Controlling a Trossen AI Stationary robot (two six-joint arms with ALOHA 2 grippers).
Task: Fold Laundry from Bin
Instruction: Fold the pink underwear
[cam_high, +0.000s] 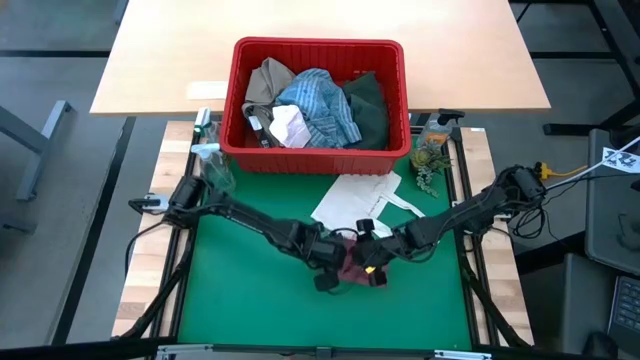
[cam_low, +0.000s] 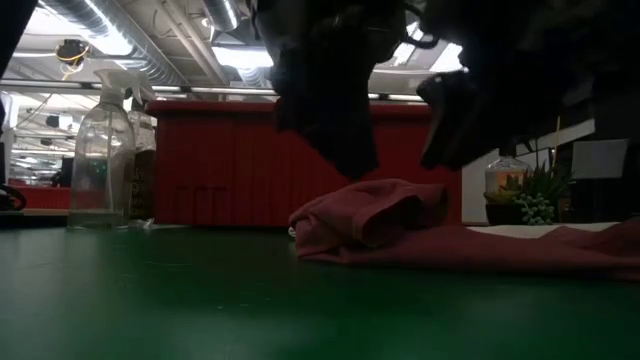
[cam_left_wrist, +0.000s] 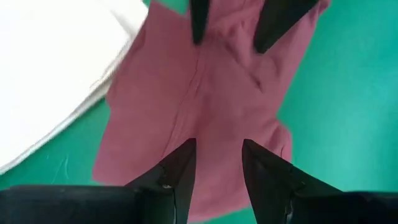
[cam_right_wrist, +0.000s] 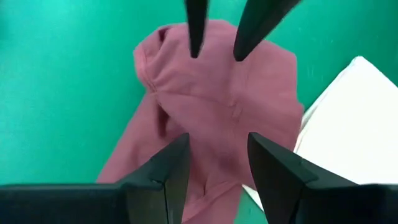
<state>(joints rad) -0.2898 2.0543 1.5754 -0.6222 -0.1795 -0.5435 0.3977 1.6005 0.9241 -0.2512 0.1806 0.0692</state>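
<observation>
While both grippers, left gripper and right gripper, are hovering part-open and empty-handed directly over the small crumpled maroon cloth lying beneath them on the green table mat, the spreading step is seemingly underway, next needing edge pinches.

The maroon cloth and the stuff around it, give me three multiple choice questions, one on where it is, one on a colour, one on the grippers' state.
1. The maroon cloth lies: A in the bin, B on the green mat, C on the wooden table.
2. The bin is: A red, B blue, C grey.
3. Above the cloth, both grippers are: A shut on it, B open, C out of view.

B: it lies crumpled on the green mat.
A: its walls are red.
B: left gripper and right gripper show gaps, holding nothing.
</observation>
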